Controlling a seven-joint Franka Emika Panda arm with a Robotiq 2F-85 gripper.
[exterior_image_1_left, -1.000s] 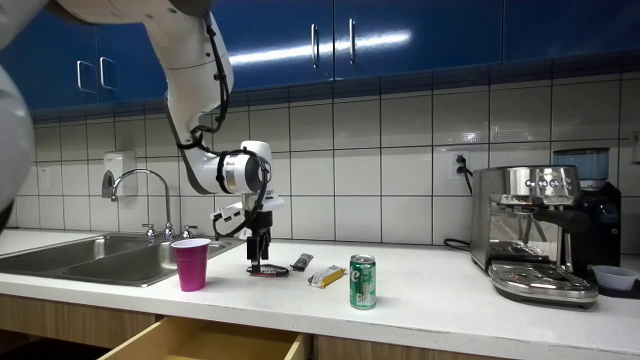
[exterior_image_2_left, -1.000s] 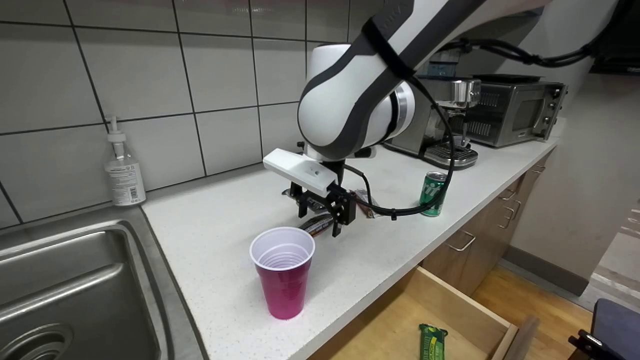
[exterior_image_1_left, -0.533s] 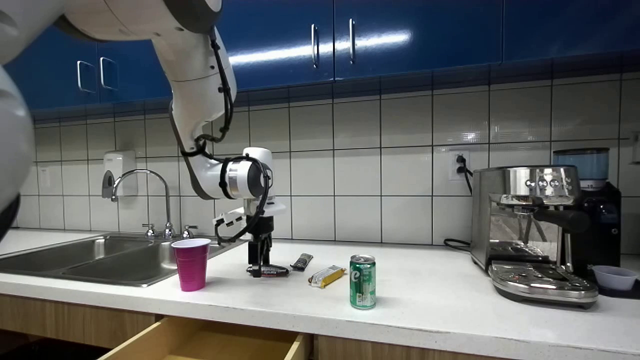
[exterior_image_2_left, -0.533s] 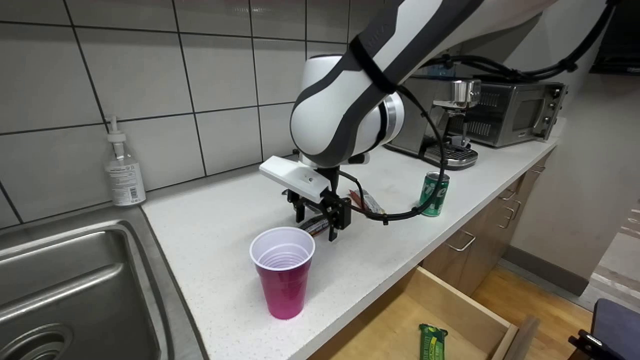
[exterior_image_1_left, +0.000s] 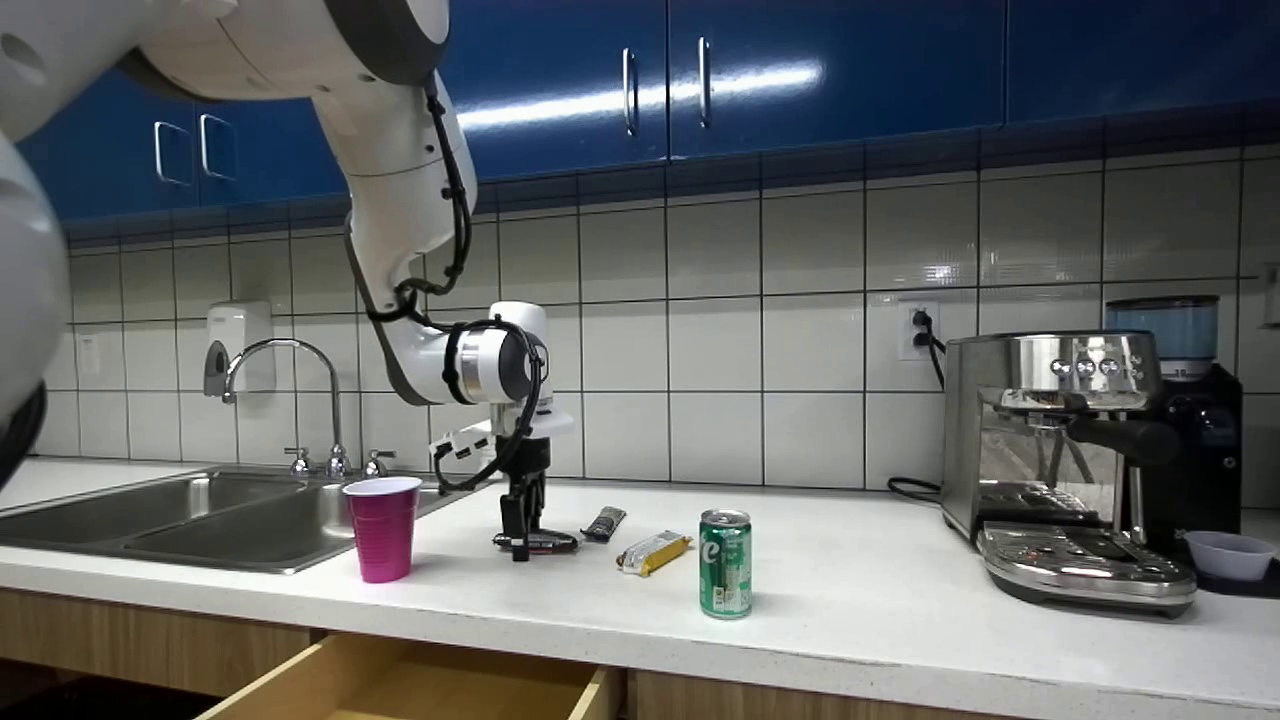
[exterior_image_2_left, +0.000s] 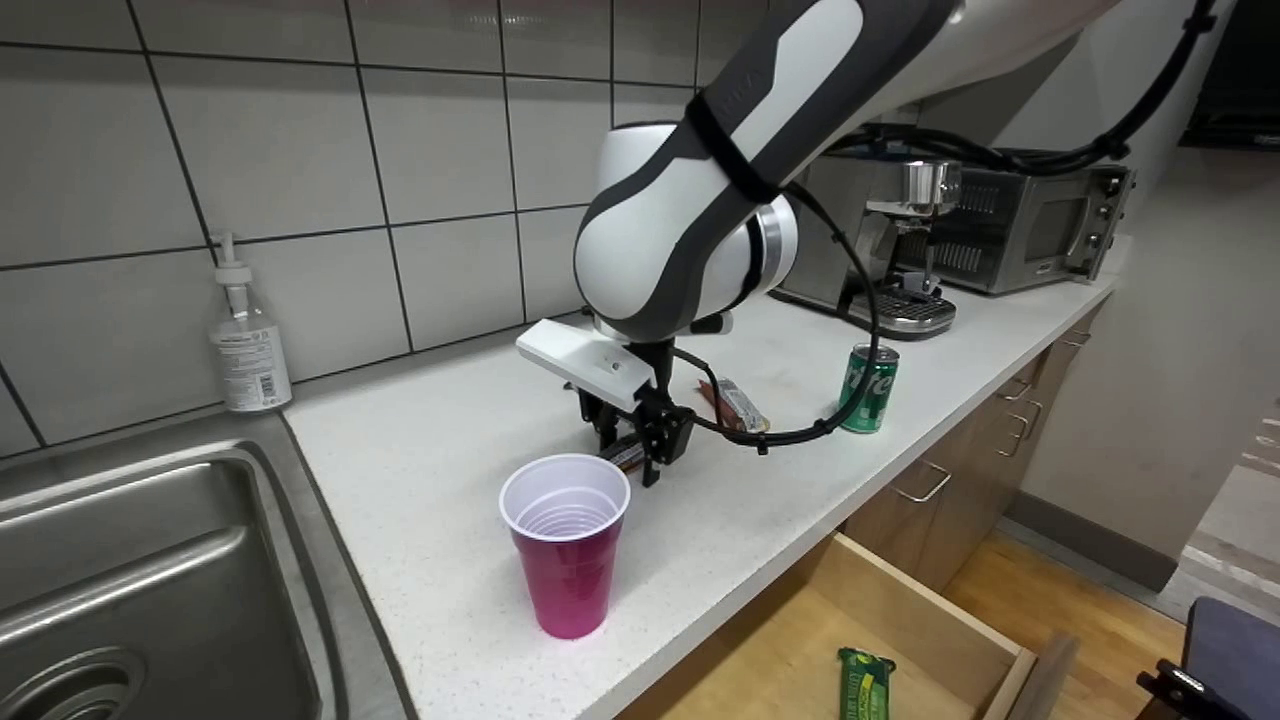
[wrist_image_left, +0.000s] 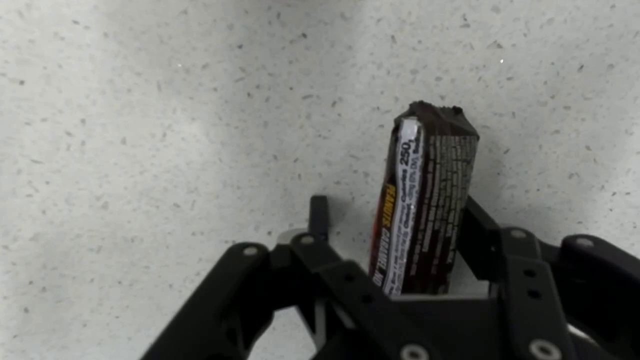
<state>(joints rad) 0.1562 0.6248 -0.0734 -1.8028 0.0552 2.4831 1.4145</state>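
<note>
A dark brown wrapped candy bar (wrist_image_left: 425, 210) lies on the white speckled counter in the wrist view. It also shows in both exterior views (exterior_image_1_left: 552, 542) (exterior_image_2_left: 627, 453). My gripper (wrist_image_left: 396, 215) is low over it with one finger on each side; it shows in both exterior views too (exterior_image_1_left: 525, 545) (exterior_image_2_left: 630, 460). The right finger in the wrist view is close against the bar; whether it touches, I cannot tell. A gap separates the left finger from the bar. The bar's near end is hidden by the gripper. A pink cup (exterior_image_1_left: 383, 530) (exterior_image_2_left: 567, 585) stands nearby.
A dark wrapped bar (exterior_image_1_left: 604, 523), a silver-yellow bar (exterior_image_1_left: 653, 552) and a green can (exterior_image_1_left: 725, 565) are on the counter. A sink (exterior_image_2_left: 285, 520), soap bottle (exterior_image_2_left: 250, 350) and coffee machine (exterior_image_1_left: 1050, 440) stand around. The open drawer (exterior_image_2_left: 780, 640) holds a green bar (exterior_image_2_left: 864, 685).
My gripper has moved down, its fingers now on both sides of the brown bar near the counter. The fingers look somewhat closer together. The bar, cup and can have stayed in place.
</note>
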